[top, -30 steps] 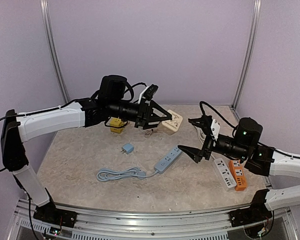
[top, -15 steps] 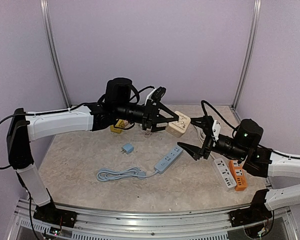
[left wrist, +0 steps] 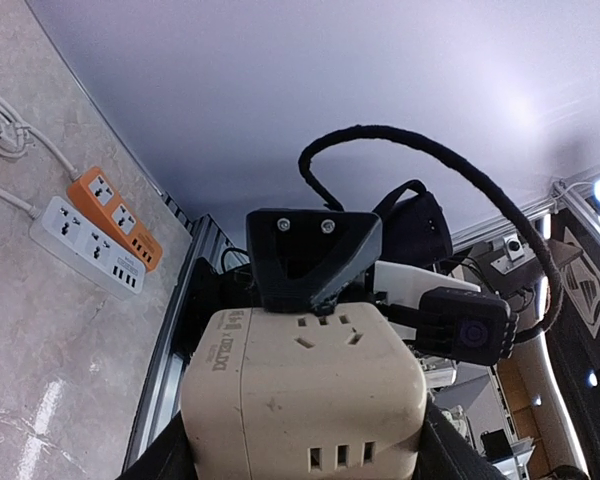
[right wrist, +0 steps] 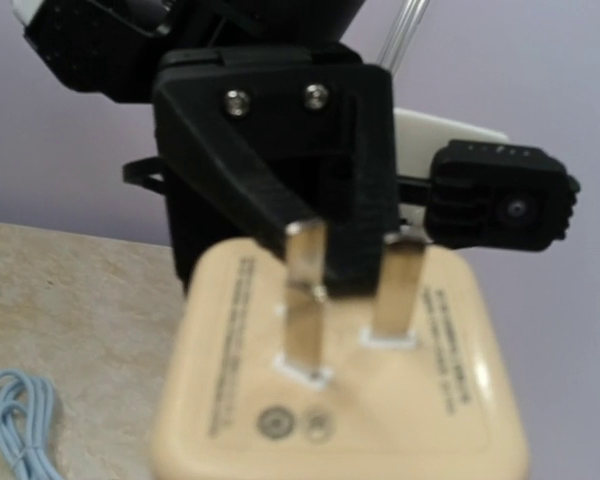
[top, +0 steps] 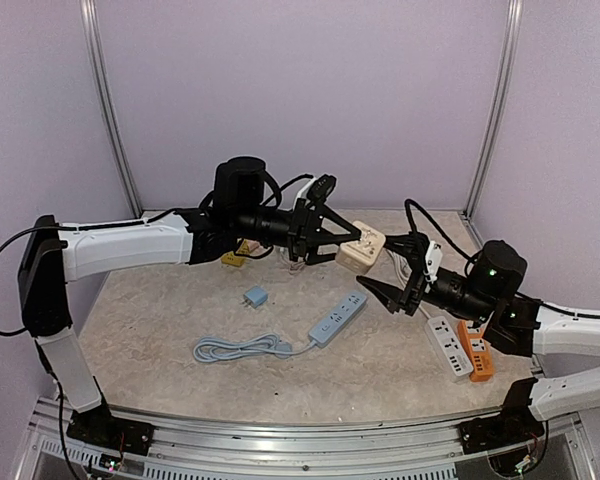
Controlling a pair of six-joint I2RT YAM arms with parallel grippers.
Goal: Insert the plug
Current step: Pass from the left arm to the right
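While left gripper (top: 342,245) clamps cream plug (top: 366,247) aloft — right gripper (top: 392,268) agape, just beside.

The left gripper (top: 332,238) grips a cream adapter (top: 362,247) above the table (top: 160,320); the right gripper (top: 388,268), jaws apart, hangs just beside it; a blue strip (top: 338,318) lies nearer; a white strip (top: 448,345) and an orange strip (top: 475,352) lie together, right.

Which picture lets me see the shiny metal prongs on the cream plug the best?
The right wrist view: the cream plug fills it, both metal prongs facing the camera. The left wrist view shows only its socket side. The top view shows it small, prongs too tiny to see.
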